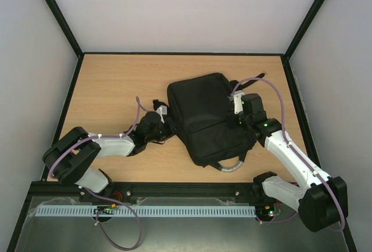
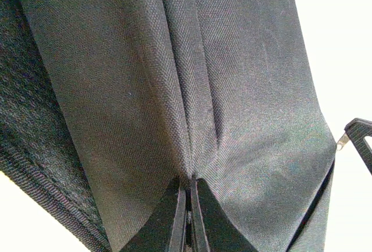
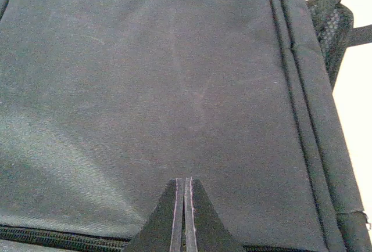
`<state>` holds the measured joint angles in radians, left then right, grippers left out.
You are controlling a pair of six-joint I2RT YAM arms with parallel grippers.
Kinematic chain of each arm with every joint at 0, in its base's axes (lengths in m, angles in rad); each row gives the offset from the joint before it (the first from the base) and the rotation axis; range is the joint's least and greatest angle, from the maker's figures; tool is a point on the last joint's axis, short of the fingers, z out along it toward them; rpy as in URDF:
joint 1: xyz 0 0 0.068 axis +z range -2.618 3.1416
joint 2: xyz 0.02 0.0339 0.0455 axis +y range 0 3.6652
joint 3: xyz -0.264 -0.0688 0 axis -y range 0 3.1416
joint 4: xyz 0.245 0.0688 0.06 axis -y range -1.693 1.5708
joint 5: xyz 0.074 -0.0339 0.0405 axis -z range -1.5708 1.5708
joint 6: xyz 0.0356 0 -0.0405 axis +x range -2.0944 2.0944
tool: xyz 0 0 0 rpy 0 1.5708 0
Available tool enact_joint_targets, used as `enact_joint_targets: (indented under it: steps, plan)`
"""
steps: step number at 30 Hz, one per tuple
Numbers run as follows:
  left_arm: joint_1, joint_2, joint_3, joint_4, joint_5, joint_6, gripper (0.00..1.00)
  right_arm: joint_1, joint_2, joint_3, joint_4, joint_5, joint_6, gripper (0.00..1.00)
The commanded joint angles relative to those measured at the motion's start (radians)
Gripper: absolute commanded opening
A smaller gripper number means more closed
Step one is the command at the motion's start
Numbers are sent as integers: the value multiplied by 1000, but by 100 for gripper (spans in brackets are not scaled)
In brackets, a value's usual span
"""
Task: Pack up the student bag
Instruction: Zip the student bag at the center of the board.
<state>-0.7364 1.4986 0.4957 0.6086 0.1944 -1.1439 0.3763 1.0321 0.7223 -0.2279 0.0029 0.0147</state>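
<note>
Inventory: 1 counter (image 1: 110,83). 1 student bag (image 1: 203,118), a black backpack, just off centre toward 3 o'clock. On it: 1 grey top handle (image 1: 231,166) at its 6 o'clock, plus 1 mesh-padded shoulder strap (image 3: 331,25) and 1 zipper run (image 3: 58,237) in the right wrist view. Total strap count: can't tell.

2 arms: left arm (image 1: 110,144) at 8 o'clock, right arm (image 1: 290,153) at 4 o'clock. 2 grippers, one each: left gripper (image 2: 189,185), right gripper (image 3: 184,182). 2 purple cables (image 1: 273,86), one per arm. 1 slotted white rail (image 1: 145,211) at 6 o'clock.
</note>
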Motion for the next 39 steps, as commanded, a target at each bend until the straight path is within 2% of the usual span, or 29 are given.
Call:
enact_joint_targets:
  steps: [1, 13, 39]
  plan:
    - [27, -32, -32, -45, -65, 24, 2, -57, -4, -7, 55, -4, -35, 1]
    - [38, -41, -44, -49, -68, 25, 2, -171, 62, -11, 84, -52, -63, 1]
    - [48, -49, -48, -57, -69, 25, 2, -306, 202, -12, 144, -65, -72, 1]
